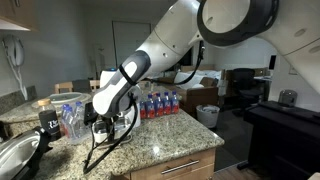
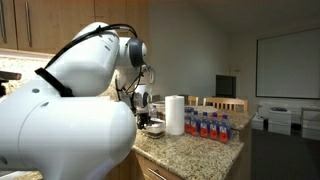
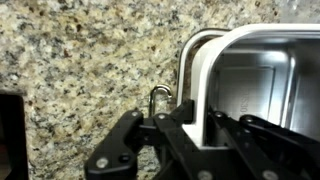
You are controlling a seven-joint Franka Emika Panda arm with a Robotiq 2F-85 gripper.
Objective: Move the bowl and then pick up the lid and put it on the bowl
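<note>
In the wrist view the bowl (image 3: 255, 70), a white-rimmed, shiny grey rectangular container with rounded corners, is held just above the speckled granite counter (image 3: 90, 60). My gripper (image 3: 182, 120) straddles its near wall, one finger outside and one inside, shut on that white wall. A greyer curved edge (image 3: 187, 50) runs just outside the bowl's corner; I cannot tell whether it is the lid. In both exterior views the gripper (image 1: 102, 122) (image 2: 150, 118) is low at the counter, and the bowl shows at it.
A paper towel roll (image 2: 175, 115) stands close beside the gripper. A pack of water bottles (image 1: 160, 103) (image 2: 212, 125) sits behind it. A large round metal bowl (image 1: 14, 160) and clear bottles (image 1: 72, 116) are nearby. The counter's front edge (image 1: 170, 165) is close.
</note>
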